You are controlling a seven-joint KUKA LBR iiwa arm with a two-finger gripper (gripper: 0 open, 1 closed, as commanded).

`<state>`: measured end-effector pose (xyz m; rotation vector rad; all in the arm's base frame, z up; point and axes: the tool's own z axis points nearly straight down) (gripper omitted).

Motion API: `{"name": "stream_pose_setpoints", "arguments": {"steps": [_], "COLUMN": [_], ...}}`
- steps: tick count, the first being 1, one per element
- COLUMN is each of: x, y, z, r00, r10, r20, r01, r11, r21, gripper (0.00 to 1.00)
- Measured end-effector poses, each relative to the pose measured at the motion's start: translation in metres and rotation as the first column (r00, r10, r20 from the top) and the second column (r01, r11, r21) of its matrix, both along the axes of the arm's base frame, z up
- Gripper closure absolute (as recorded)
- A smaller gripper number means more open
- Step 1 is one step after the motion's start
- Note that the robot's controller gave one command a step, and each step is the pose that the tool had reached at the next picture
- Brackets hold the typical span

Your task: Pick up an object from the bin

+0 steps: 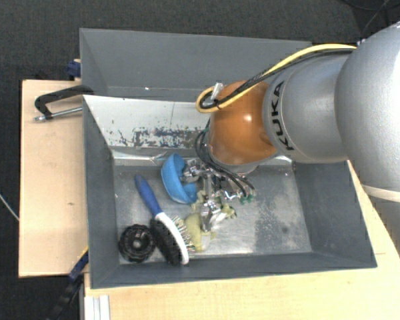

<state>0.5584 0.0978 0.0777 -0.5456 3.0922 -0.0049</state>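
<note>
In the near left corner of the grey bin (99, 179) lies a black round thing (135, 242), ribbed like a small wheel. It touches the black head of a brush (169, 239). The brush has white bristles, and its blue handle slants up and away toward the far left of the floor. Just right of the handle, near the back wall, is a light blue curved piece (175, 179), shaped like a shallow scoop. Below it and just right of the brush head sits a small pale yellowish thing (195, 233), pressed against the bristles. The gripper (210, 213) is low in the bin directly over this pale thing, its metal tip touching or nearly touching the thing's upper right side, with the blue piece just beside it on the left. Amid the tangle of metal parts and wires I cannot tell whether the fingers are apart, together or clamped on the pale thing. Above the gripper is the orange cover (237, 129), with a yellow cable (287, 59) looping over it. The thick grey arm (347, 105) runs off to the right over the bin's right wall.
</note>
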Motion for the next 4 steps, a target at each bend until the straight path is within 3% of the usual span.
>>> {"name": "stream_pose_setpoints", "arguments": {"steps": [1, 2, 4], "x": [0.001, -0.010, -0.011], "y": [0.000, 0.043, 0.043], "z": [0.005, 0.083, 0.082], "r00": [1.000, 0.964, 0.964], "r10": [-0.003, 0.266, 0.265], "r20": [0.002, 0.009, 0.005], "r01": [0.003, -0.266, -0.265], "r11": [1.000, 0.964, 0.964], "r21": [0.003, 0.005, 0.005], "gripper": [1.00, 1.00, 1.00]}}
